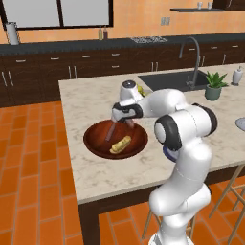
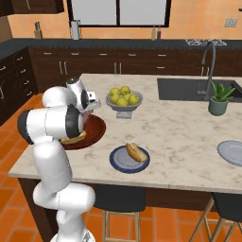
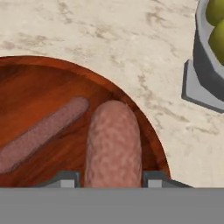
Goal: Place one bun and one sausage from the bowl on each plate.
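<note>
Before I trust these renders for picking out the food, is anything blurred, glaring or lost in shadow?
Hand view: sharp, the sausage between the hand's fingertips slightly soft, no glare. Left base view: even light; the bowl interior is dim, but the bun reads clearly. Right base view: flat light, the arm hides most of the bowl.

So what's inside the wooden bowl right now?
The bowl holds a bun and one loose sausage; another is held above the bowl between the gripper's fingers. The arm hides the rest.
</note>
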### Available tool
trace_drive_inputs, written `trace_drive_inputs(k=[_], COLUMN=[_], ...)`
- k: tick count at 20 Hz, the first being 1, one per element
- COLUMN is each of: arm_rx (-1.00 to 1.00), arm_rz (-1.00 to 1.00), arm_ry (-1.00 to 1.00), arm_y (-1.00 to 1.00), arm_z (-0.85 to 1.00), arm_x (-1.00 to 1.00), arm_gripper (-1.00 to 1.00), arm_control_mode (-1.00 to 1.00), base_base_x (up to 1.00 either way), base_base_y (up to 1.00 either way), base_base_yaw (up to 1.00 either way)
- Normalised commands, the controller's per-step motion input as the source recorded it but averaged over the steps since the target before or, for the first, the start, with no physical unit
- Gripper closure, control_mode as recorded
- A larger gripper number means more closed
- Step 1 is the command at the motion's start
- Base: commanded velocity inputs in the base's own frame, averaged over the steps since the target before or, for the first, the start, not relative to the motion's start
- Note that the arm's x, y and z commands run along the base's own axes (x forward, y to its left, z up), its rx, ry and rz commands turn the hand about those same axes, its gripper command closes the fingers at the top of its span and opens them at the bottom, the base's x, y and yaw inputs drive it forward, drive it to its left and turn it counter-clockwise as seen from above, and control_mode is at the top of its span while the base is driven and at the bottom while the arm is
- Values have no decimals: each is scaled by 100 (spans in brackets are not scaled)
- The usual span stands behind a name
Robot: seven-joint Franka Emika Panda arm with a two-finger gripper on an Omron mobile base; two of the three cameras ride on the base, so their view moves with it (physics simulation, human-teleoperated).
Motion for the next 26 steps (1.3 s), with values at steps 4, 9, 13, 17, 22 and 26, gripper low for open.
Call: trace_drive_inputs(k=[4, 9, 13, 17, 22, 26], arm_rx=[7, 23, 15, -1, -5, 0], arm_rz=[15, 25, 25, 3, -4, -3], arm_ry=[0, 2, 15, 37, 30, 1], arm_y=[-86, -100, -89, -88, -60, -41], arm_z=[61, 29, 0, -49, -69, -47], arm_x=[-100, -100, -93, -15, -10, 0], arm_gripper=[100, 100, 100, 100, 100, 100], arm_control_mode=[-100, -100, -100, -100, -100, -100], base_base_x=[0, 0, 0, 0, 0, 0], base_base_y=[0, 0, 0, 0, 0, 0], base_base_yaw=[0, 0, 0, 0, 0, 0])
